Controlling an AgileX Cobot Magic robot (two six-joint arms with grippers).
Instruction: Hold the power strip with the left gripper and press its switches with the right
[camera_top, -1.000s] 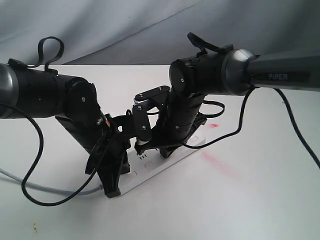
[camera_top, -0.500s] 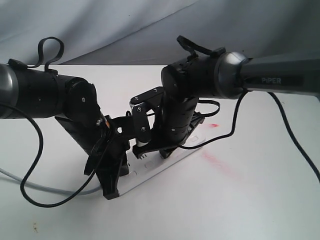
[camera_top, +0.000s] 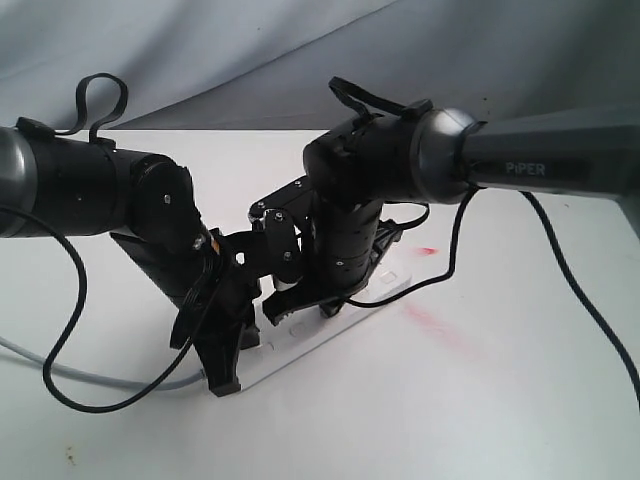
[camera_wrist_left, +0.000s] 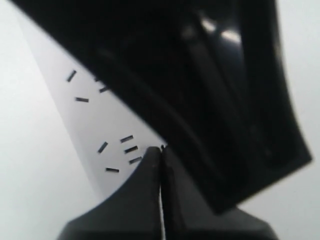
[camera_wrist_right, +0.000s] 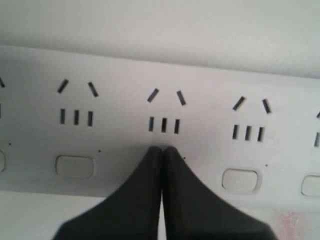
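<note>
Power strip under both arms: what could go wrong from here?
The left end effector is shut and seems only to rest on the power strip, not clamped around it, so a push might slide it. The right end effector works close beside the left arm; they could bump.

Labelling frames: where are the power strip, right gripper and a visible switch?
power strip (camera_wrist_right: 210, 95), right wrist view, bare top face
right gripper (camera_wrist_right: 162, 149), right wrist view, between shut fingertips
switch (camera_wrist_right: 75, 166), right wrist view, button middle
</note>
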